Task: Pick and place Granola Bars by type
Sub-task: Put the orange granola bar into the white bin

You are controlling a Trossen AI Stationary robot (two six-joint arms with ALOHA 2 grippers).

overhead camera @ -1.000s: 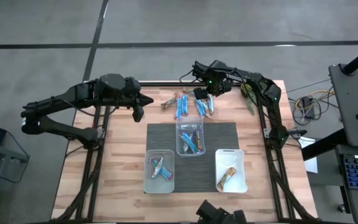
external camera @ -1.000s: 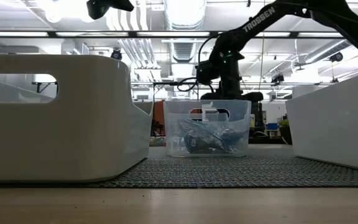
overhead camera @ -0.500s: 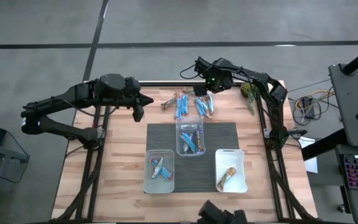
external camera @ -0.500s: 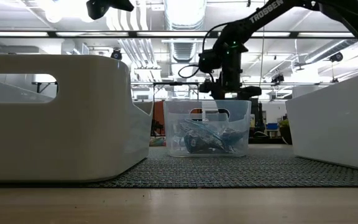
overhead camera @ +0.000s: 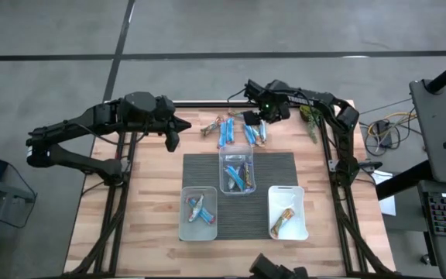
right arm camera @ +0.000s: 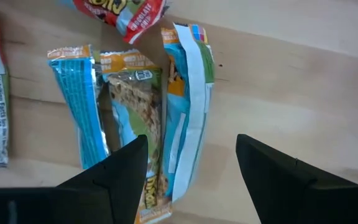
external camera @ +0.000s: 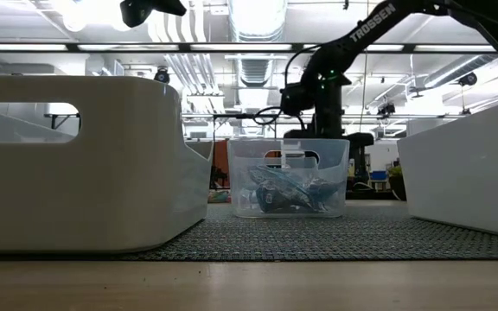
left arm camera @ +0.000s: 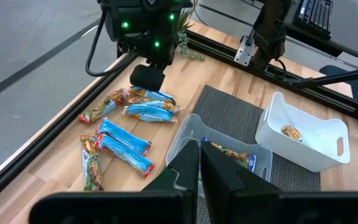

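Note:
Several granola bars lie loose on the wood near the table's far edge: blue ones [overhead camera: 224, 136], an orange-tan one [overhead camera: 211, 125], and a small cluster [overhead camera: 255, 134]. My right gripper [overhead camera: 264, 116] hangs open over that cluster, pointing down and touching nothing. In its wrist view the blue and tan bars [right arm camera: 132, 118] lie flat below my right gripper [right arm camera: 191, 174], with a red wrapper [right arm camera: 120, 12] beyond them. My left gripper [left arm camera: 201, 168] is shut and empty, held high over the table's left side [overhead camera: 173, 139].
On a dark mat [overhead camera: 281, 167] stand a clear tub [overhead camera: 235, 172] with blue bars, a tub [overhead camera: 198, 214] nearer on the left with blue bars, and a white tub [overhead camera: 287, 211] with a tan bar. A green clump [overhead camera: 310, 120] lies at the far right.
My right gripper has risen a little and sunk back toward the loose bars, edging toward the table's right edge. It has stayed open. The bars have not moved.

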